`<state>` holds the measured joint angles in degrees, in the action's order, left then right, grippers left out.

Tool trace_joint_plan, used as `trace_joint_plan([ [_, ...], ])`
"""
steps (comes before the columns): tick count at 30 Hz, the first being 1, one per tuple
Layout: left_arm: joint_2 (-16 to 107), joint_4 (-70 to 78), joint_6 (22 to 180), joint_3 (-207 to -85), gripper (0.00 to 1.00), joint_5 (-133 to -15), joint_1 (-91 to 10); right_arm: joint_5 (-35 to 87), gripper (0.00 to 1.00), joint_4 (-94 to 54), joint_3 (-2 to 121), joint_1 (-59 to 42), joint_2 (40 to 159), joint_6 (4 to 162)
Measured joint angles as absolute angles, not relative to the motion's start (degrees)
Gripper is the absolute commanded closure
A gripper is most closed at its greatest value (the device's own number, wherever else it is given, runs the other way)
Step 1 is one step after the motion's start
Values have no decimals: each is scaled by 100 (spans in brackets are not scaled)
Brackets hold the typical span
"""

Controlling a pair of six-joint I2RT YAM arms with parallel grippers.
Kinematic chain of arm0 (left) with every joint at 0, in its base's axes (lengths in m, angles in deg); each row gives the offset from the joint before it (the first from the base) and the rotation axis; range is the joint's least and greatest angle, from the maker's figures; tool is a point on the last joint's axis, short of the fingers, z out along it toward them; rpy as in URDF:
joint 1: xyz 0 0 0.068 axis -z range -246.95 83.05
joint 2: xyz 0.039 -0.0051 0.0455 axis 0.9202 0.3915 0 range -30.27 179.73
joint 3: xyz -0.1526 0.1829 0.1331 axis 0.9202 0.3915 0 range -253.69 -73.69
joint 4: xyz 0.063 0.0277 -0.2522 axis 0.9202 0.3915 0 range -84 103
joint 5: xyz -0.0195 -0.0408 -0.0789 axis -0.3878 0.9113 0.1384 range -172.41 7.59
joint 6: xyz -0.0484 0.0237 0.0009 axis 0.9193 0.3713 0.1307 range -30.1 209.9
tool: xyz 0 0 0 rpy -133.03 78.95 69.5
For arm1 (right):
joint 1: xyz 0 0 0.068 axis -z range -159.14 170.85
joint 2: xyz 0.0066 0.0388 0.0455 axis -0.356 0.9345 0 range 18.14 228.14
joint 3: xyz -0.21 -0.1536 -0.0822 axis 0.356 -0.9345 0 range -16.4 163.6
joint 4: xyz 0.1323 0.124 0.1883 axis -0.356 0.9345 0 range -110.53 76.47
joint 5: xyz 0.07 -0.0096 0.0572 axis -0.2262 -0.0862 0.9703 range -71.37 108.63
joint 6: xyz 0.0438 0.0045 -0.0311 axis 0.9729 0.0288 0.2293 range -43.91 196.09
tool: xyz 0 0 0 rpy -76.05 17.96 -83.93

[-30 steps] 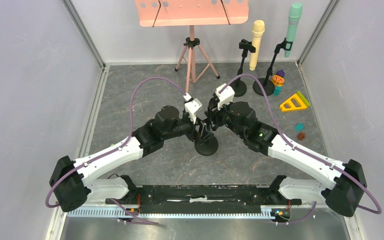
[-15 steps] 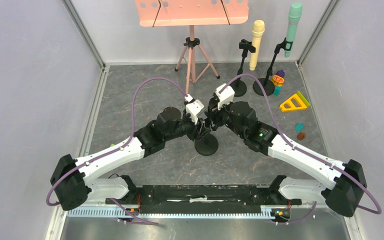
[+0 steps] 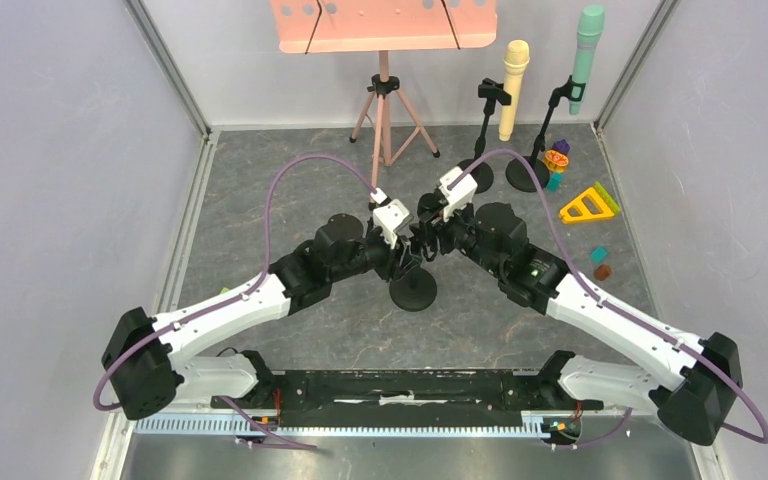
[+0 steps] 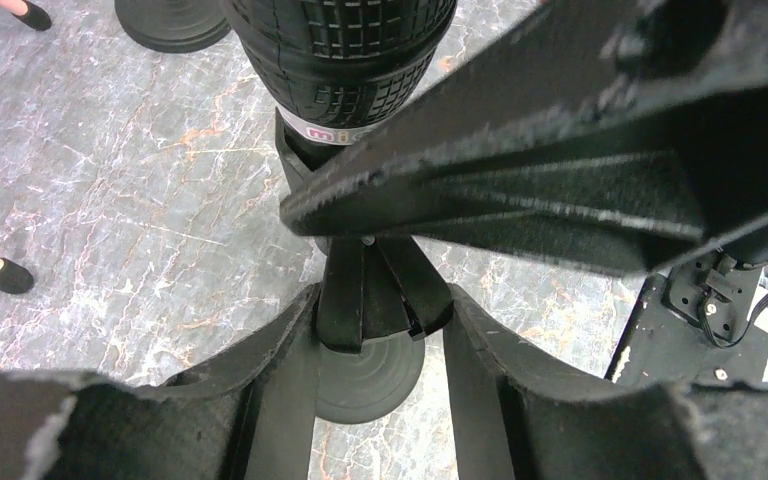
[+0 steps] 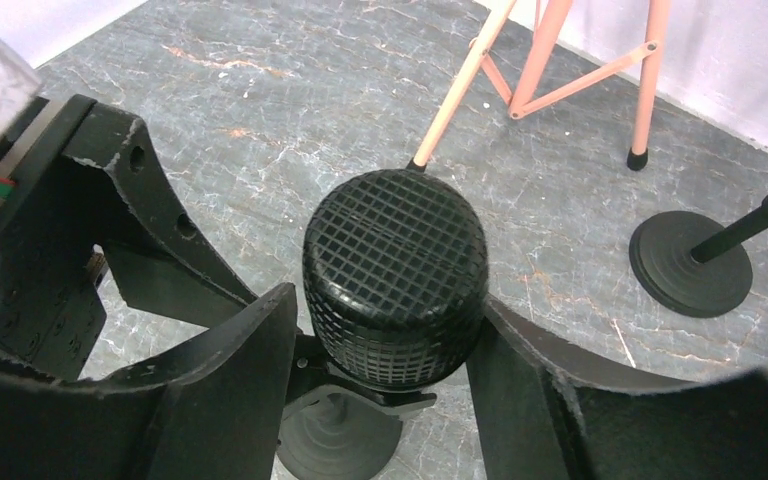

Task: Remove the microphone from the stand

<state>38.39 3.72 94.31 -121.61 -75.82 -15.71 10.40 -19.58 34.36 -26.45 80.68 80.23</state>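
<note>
Black and round, the base of the stand [image 3: 413, 294] was seen from above at the middle of the grey marbled table [image 3: 260, 190], with the left gripper [image 3: 404, 258] and right gripper [image 3: 424, 240] met over it. A cream microphone [image 3: 514, 88], a green microphone [image 3: 588, 55] and a pink music stand [image 3: 383, 25] were set along the top of the frame.

From the left wrist, the fingers [image 4: 280, 380] were seen pressed against both sides of the stand's clip, with the microphone [image 4: 345, 50] seated above it at the top centre.

From the right wrist, the microphone's grille was closely flanked by both fingers [image 5: 220, 380]; whether it was pinched could not be told.
</note>
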Motion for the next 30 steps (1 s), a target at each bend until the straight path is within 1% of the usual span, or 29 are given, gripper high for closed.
trace_joint_plan([
  [3, 3859, 339, 9404, -12163, 96, -7569, -1571, 1261, 37, -1960, 3436, -2479, 8022, 7971],
  [5, 3879, 322, 9385, -12167, 98, -7563, -1571, 1407, 37, -1951, 3436, -2357, 8022, 7960],
  [9, 3942, 311, 9341, -12226, 98, -7539, -1571, 1600, 48, -1949, 3436, -2261, 8024, 7923],
  [10, 3949, 317, 9330, -12233, 98, -7530, -1571, 1630, 56, -1951, 3434, -2259, 8024, 7914],
  [11, 3949, 331, 9328, -12237, 98, -7526, -1571, 1637, 60, -1947, 3434, -2256, 8024, 7908],
  [15, 3949, 337, 9326, -12240, 98, -7508, -1571, 1703, 71, -1953, 3434, -2250, 8029, 7855],
  [21, 3942, 350, 9328, -12240, 98, -7508, -1571, 1547, 78, -2074, 3327, -2252, 7963, 7827],
  [30, 3957, 287, 9323, -12240, 98, -7512, -1564, 852, 78, -2126, 3165, -2385, 7773, 8082],
])
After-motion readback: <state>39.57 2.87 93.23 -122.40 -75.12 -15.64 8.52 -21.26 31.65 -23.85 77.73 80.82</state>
